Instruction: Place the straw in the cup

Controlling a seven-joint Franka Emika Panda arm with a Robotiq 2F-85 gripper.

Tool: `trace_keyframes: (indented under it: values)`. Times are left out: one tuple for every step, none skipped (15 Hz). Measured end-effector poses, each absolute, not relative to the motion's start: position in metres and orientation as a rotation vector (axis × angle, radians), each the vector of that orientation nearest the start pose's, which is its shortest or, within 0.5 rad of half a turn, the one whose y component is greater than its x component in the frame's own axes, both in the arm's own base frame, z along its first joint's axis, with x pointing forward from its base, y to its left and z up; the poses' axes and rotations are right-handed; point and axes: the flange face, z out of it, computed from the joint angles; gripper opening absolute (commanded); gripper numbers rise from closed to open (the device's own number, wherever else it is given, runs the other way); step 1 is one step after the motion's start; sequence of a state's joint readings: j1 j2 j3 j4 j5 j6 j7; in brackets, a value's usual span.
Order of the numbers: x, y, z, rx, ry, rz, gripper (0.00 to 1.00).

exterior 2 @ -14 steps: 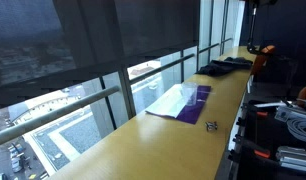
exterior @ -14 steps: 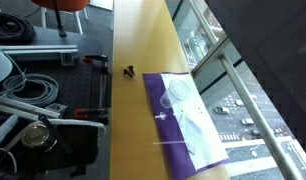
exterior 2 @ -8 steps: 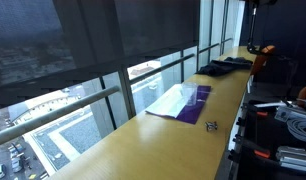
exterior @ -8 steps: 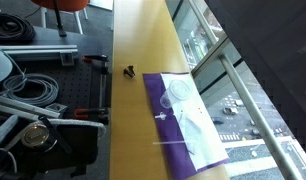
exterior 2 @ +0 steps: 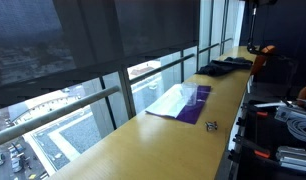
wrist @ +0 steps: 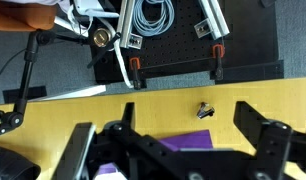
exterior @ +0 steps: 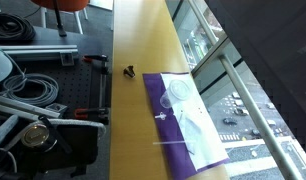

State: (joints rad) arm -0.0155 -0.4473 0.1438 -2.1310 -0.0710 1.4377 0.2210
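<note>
In an exterior view a purple cloth (exterior: 183, 120) lies on the long yellow table (exterior: 133, 110). The clear cup (exterior: 179, 97) stands faintly on the cloth's far part. The thin pale straw (exterior: 183, 142) lies across the cloth's near part. The cloth (exterior 2: 188, 102) also shows in the other exterior view, where I can make out the cup but not the straw. In the wrist view my gripper (wrist: 168, 132) hangs open above the table, over a corner of the purple cloth (wrist: 183, 141), with nothing between its fingers (wrist: 257, 124). The arm does not show in the exterior views.
A small black object (exterior: 127, 69) (wrist: 204, 110) (exterior 2: 211, 125) lies on the table just off the cloth. Coiled cables (wrist: 153, 15) and red-tipped clamps (wrist: 217, 68) sit below the table's edge. A window rail (exterior: 243, 85) runs along the far side. Dark fabric (exterior 2: 223, 66) lies further down the table.
</note>
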Motion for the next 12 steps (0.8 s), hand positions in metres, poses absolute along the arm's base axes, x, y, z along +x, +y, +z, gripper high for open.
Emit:
trace_keyframes:
  values:
    - [0.388,0.050,0.565,-3.287,0.190,0.345,1.00]
    - [0.392,0.048,0.564,-3.286,0.189,0.302,1.00]
    - [0.396,0.044,0.561,-3.283,0.187,0.250,1.00]
    - [0.401,0.037,0.557,-3.278,0.184,0.200,1.00]
    - [0.406,0.028,0.551,-3.269,0.179,0.156,1.00]
    - [0.411,0.016,0.543,-3.255,0.171,0.125,1.00]
    - [0.416,0.003,0.533,-3.241,0.164,0.105,1.00]
    - [0.421,-0.012,0.522,-3.227,0.158,0.099,1.00]
    - [0.426,-0.028,0.510,-3.213,0.153,0.102,1.00]
    - [0.431,-0.045,0.498,-3.201,0.148,0.105,1.00]
    - [0.438,-0.062,0.486,-3.190,0.138,0.104,1.00]
    - [0.446,-0.079,0.474,-3.183,0.126,0.100,1.00]
